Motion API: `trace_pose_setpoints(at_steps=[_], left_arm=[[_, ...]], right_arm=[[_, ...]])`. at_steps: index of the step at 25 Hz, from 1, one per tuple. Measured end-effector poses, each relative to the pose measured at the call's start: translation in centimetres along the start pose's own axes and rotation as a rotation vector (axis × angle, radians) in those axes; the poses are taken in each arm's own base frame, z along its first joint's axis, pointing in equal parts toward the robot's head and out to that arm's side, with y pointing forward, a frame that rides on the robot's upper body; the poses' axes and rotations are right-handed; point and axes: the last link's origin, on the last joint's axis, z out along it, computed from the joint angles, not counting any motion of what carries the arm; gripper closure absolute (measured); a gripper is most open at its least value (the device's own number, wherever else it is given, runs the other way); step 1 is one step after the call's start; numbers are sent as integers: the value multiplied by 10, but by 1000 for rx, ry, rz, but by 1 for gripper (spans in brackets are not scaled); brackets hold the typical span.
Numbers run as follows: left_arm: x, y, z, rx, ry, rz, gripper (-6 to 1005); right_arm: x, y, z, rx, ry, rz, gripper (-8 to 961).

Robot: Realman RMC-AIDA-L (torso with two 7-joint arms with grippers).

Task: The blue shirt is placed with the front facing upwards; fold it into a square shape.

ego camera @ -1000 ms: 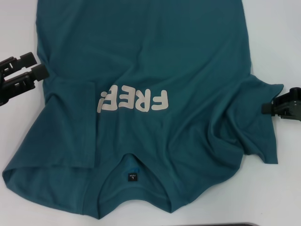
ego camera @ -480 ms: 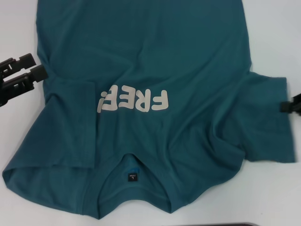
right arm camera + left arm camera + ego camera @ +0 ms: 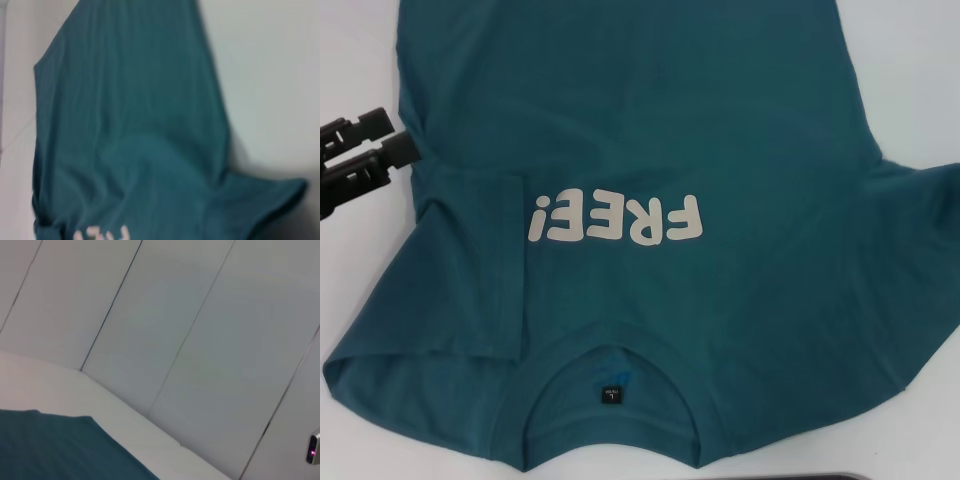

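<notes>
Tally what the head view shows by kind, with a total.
Blue shirt: 1
Left gripper, beside the shirt's left edge: 1
White table: 1
Right gripper: 0, out of view
Total: 3

the blue shirt [image 3: 650, 200] runs off the head view's far edge, so its hem can't be seen, and its right sleeve is cut by the side edge. the neck label [image 3: 609, 392] carries print too small to read. the left gripper [image 3: 365, 150], just beside the shirt's left edge, is cropped — only its tips show. in the right wrist view the shirt's lettering [image 3: 100, 234] is blurred and cut off.
</notes>
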Motion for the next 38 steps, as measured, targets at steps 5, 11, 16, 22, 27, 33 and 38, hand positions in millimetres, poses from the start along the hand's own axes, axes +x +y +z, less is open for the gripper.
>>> trace_pose_setpoints(at_steps=[5,11,16,22,27,33,38], left_arm=[[1,0,-1,2,9,-2,264],[1,0,-1,4,10,-5,265],[4,-1,-2,11,33,2,265],[5,-3,-2,26,46,1,265],[5,-4,-4,39,59,1,265],[6,-4,-6,50,75,3,266],[7,-5,-7,58,82,4,266]], right_arm=[[4,16,19,-32,77,-37,911],[5,45,38,-116,154,-87,901],[4,73,64,-157,212,-144,893],[7,93,100,-180,244,-169,883],[12,90,116,-175,243,-148,875],[14,85,111,-265,166,-94,865],[14,85,102,-353,106,-89,780]])
